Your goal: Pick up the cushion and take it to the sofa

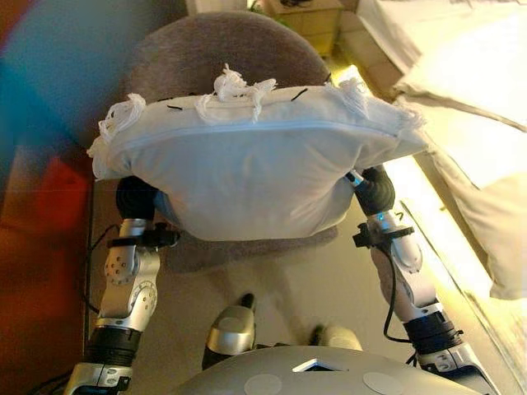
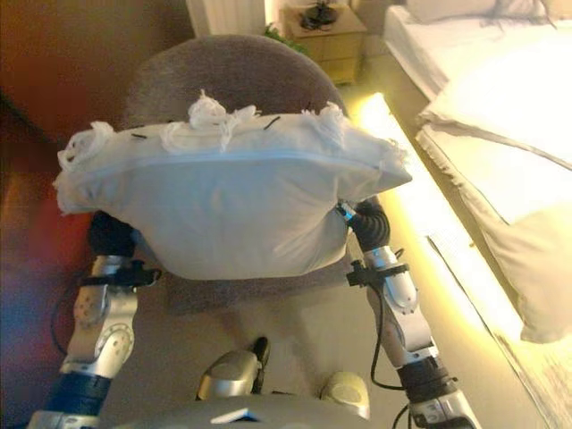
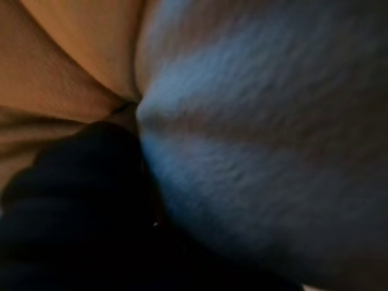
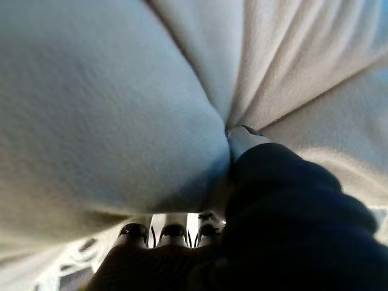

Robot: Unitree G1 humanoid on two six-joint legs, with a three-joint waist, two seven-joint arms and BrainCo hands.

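Observation:
A white cushion (image 1: 247, 164) with tufted tassels along its far edge hangs in the air in front of me, held between my two hands. My left hand (image 1: 136, 197) presses in under its left end and my right hand (image 1: 375, 191) under its right end. Only the dark wrist covers and part of my right hand show; the cushion hides most of the rest of both hands. In the left wrist view the cushion's cloth (image 3: 273, 121) fills the picture beside the dark cover (image 3: 79, 206). The right wrist view shows the cloth (image 4: 91, 91) bulging and creased against the cover (image 4: 291, 206).
A round grey upholstered chair (image 1: 222, 49) stands right behind and below the cushion. To the right is a bed (image 1: 469, 74) with white bedding and a lit strip (image 1: 428, 206) along its base. A wooden nightstand (image 2: 326, 31) stands at the back. Beige floor lies underneath.

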